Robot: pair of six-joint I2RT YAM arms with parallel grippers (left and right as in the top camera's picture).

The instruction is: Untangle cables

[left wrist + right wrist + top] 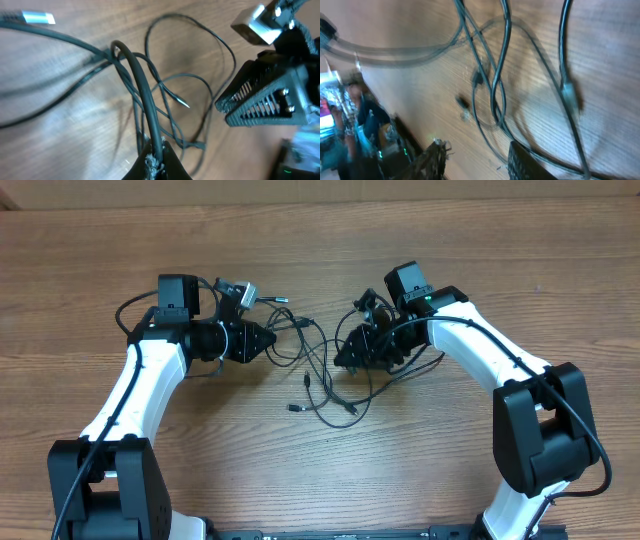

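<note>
I think this is the separating step: my left end effector [154, 161] clamps one strand of the cables [318, 380], which lie tangled mid-worktop [450, 480]. My right end effector [476, 159] is part open and empty; next it should grip a crossing strand.

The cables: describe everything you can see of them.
The cables are thin, black, rubbery-looking cords lying in a loose tangle of crossing loops on the wooden table, between the two arms. Several small plug ends stick out; one plug is silver-tipped. One thicker strand arches up into the left gripper, which is shut on it. The right gripper hangs open just above other strands; whether it touches them is unclear.
</note>
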